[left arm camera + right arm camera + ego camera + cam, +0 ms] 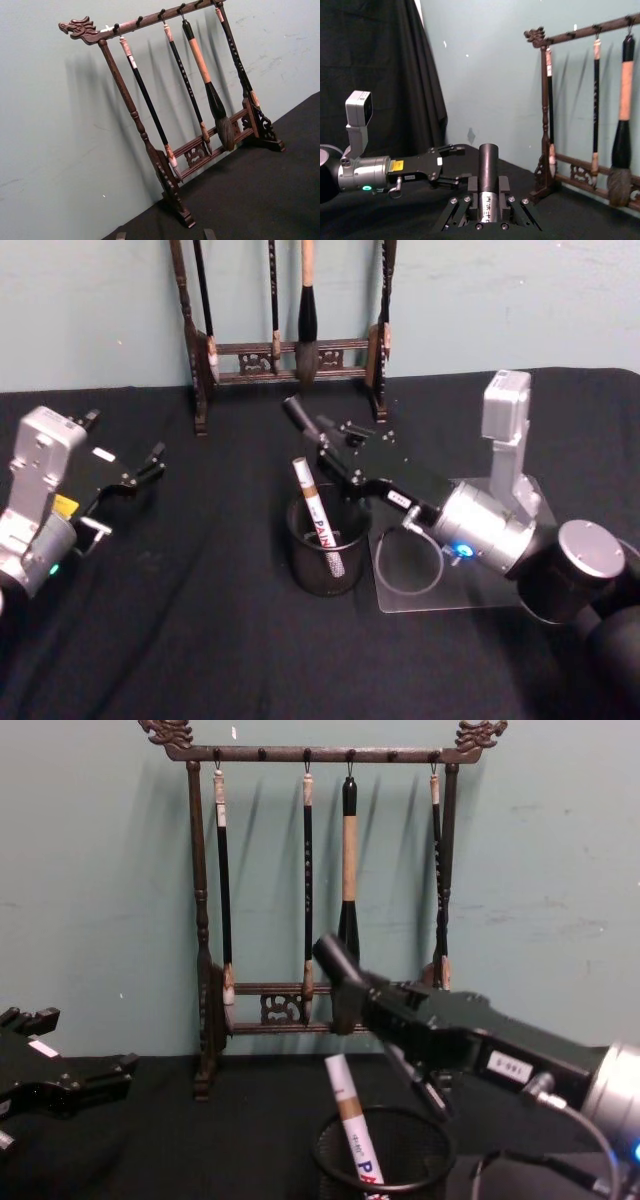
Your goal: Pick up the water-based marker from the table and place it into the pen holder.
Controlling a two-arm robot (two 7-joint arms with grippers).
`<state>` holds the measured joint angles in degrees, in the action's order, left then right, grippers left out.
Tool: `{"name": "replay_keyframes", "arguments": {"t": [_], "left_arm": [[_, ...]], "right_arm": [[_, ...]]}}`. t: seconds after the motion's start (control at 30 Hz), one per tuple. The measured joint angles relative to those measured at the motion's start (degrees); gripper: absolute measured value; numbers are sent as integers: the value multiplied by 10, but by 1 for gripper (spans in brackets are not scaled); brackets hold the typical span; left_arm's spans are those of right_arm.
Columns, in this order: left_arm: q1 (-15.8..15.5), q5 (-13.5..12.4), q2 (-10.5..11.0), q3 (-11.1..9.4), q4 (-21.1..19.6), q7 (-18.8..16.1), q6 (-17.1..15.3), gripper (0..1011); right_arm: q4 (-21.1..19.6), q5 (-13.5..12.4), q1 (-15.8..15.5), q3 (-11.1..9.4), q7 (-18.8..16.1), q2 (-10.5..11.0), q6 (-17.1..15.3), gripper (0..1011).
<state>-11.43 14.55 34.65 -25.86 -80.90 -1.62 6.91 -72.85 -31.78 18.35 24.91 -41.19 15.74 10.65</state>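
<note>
My right gripper is shut on the water-based marker, a black pen with a white label, held tilted with its cap pointing up and toward the back. In the right wrist view the marker stands between the fingers. It hangs above and just behind the pen holder, a round black mesh cup on the black table. A white paint marker leans inside the cup. In the chest view the held marker is above the holder. My left gripper rests open at the left, holding nothing.
A dark wooden brush rack with hanging brushes stands at the back against the wall, behind the gripper. A clear plastic plate with a cable loop lies right of the holder, under my right arm.
</note>
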Motion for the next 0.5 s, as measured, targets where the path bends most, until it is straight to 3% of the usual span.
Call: {"name": "replay_keyframes", "arguments": {"t": [0.5], "left_arm": [[0,0,0,0,0,0,0,1001]], "right_arm": [[44,-6,12,24,7,-12,32,241]]}}
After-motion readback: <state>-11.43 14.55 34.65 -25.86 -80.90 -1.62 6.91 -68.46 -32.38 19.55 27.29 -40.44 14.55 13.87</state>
